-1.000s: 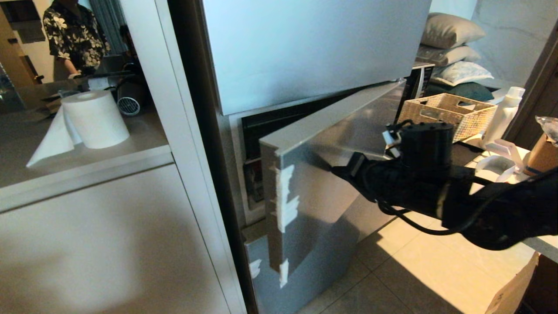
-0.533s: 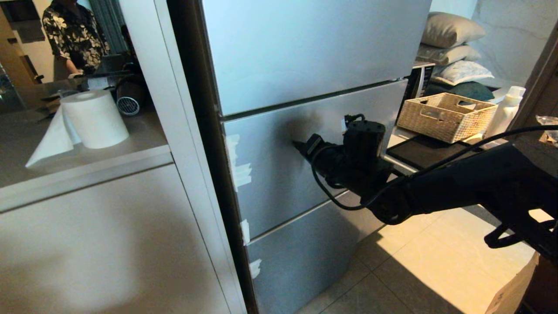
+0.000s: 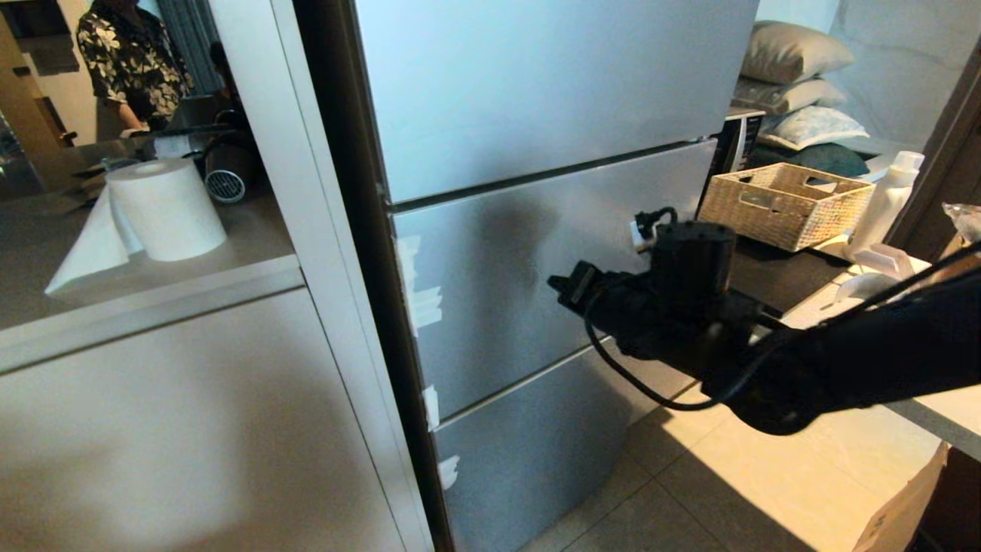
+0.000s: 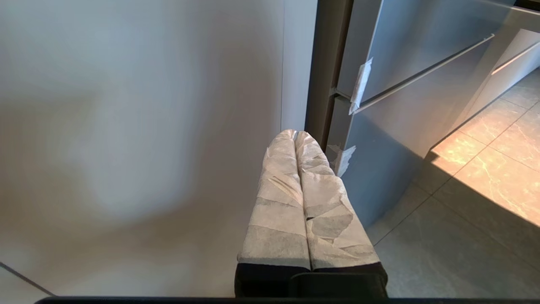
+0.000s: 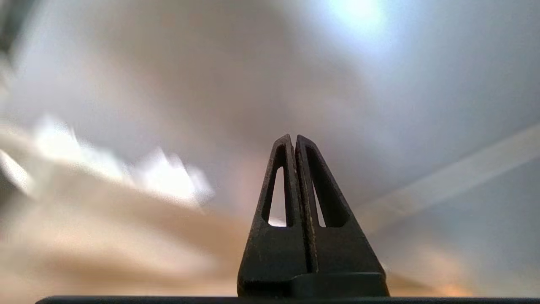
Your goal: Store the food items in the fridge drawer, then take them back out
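Observation:
The silver-blue fridge stands with all its fronts shut, so the fridge drawer and the food items are hidden. My right gripper is shut and empty, its black tips pointing at the middle door a little way off its surface. In the right wrist view the right gripper shows its two fingers pressed together before the blurred metal front. My left gripper, with fingers wrapped in white tape, is shut and empty, parked low beside the white cabinet near the fridge's lower corner.
White tape patches mark the door's edge. A paper towel roll sits on the counter at the left, with a person behind it. A wicker basket and a white bottle stand on the table at the right.
The middle fridge door, ajar a second ago, swung shut with my right gripper's tips against it. The right gripper has since drawn back to the right, off the door.

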